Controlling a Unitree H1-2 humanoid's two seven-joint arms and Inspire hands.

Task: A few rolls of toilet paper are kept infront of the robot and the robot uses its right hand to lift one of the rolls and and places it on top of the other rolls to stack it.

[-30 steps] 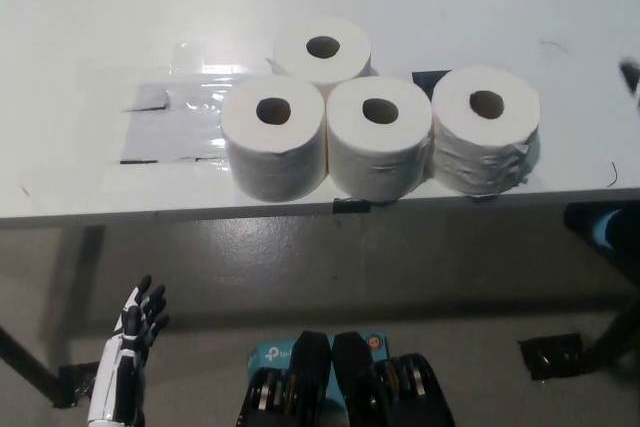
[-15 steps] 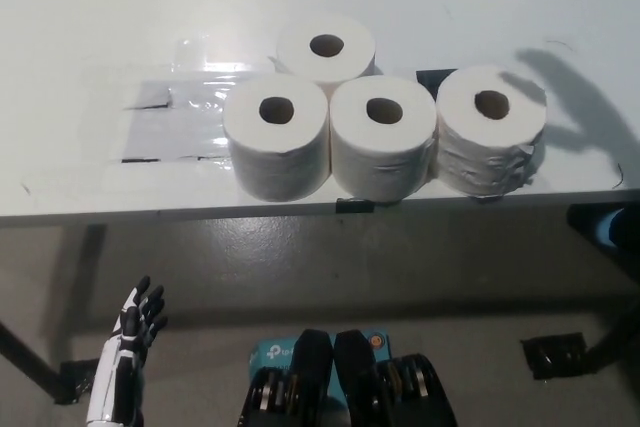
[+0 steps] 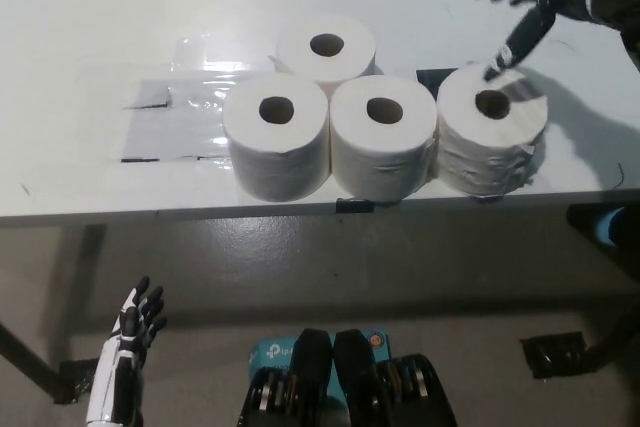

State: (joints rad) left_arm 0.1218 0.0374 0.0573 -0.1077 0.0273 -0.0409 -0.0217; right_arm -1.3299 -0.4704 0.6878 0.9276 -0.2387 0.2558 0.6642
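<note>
The rightmost roll point(image 3: 492, 129) stood upright at the front edge of the white table point(image 3: 90, 7), touching the middle roll point(image 3: 383, 137); beside that stood the left roll point(image 3: 276, 135), and a back roll point(image 3: 325, 47) sat behind these two; the black right hand point(image 3: 520, 9) hovered over the rightmost roll with its fingers spread, holding nothing; to do this step well, I judge it should come down around the sides of the roll, close evenly so the soft paper is not crushed, and lift straight up before moving over the others; the white left hand point(image 3: 128, 357) hung below the table at lower left, fingers apart.
</note>
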